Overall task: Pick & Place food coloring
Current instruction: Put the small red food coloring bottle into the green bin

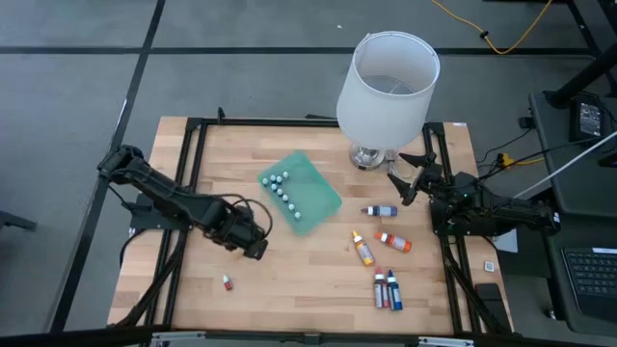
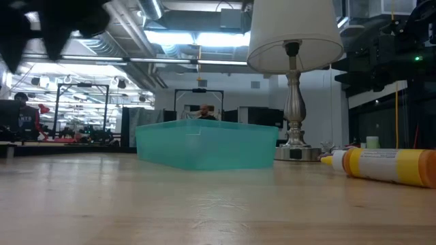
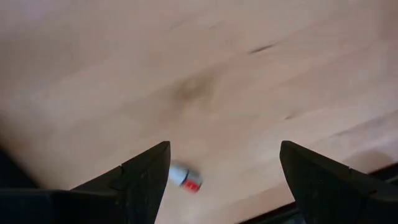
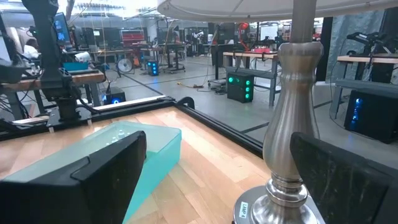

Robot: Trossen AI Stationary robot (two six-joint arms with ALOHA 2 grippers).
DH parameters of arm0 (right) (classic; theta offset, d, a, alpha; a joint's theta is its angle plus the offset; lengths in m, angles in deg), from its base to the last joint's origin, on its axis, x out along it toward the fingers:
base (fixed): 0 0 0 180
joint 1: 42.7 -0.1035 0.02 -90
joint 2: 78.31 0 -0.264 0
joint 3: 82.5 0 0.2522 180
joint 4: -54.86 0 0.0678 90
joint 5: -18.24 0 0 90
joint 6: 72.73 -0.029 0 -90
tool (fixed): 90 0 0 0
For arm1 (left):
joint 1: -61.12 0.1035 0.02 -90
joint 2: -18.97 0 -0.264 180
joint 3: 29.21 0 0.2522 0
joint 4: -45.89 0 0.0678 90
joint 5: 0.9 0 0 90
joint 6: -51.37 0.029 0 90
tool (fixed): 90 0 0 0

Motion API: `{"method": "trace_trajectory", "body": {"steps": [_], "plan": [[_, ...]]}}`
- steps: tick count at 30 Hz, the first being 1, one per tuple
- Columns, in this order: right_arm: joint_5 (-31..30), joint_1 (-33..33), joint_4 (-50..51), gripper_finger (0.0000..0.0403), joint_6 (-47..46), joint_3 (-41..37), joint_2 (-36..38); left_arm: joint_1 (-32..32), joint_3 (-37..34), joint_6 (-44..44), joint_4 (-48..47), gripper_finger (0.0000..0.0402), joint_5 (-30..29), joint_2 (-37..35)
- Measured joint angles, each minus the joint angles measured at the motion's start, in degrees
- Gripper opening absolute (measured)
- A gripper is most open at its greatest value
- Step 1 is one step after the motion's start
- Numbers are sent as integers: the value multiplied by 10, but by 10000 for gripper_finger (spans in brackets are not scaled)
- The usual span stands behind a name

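Red-labelled tiny bottle point(image 1: 227, 282) lies on the wooden surface point(image 1: 289, 280), at seven o'clock from the empty, open left hand point(image 1: 256, 250); right hand point(image 1: 403, 180) open by the lamp point(image 1: 386, 92).

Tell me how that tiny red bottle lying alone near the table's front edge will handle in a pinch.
The tiny red bottle lies on its side on bare wood, so a nudge would probably roll it. It looks very light. Being far narrower than the open left gripper above it, it could slip sideways unless centred.
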Motion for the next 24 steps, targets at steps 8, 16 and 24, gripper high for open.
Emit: {"method": "trace_trajectory", "body": {"steps": [8,16,24], "plan": [[0,0,0,397,0,0,0,-63,-48,-215,8,294,120,0],[0,0,0,397,0,0,0,-67,-116,-363,173,294,167,1],[0,0,0,397,0,0,0,-64,-216,-442,341,294,217,1]]}}
